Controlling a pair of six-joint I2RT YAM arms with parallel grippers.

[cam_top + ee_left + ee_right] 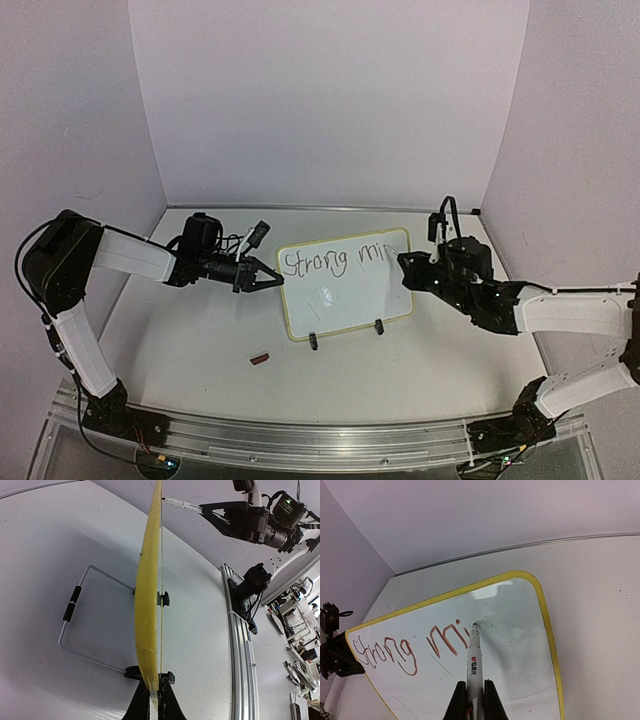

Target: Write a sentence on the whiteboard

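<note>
- The left gripper [270, 283] pinches the left edge of the whiteboard [350, 305], a sound place to brace it
- The whiteboard stands mid-table on its wire stand [75, 625]; probably light, stiff and apt to slide under pen pressure
- the sentence [335, 260] reads "Strong mi" along the top
- The right gripper [408, 266] is clamped on the marker [474, 655], tip on the board; a slim, smooth barrel may slip

Robot lab: white-walled booth [330, 100], aluminium rail [320, 436].
</note>
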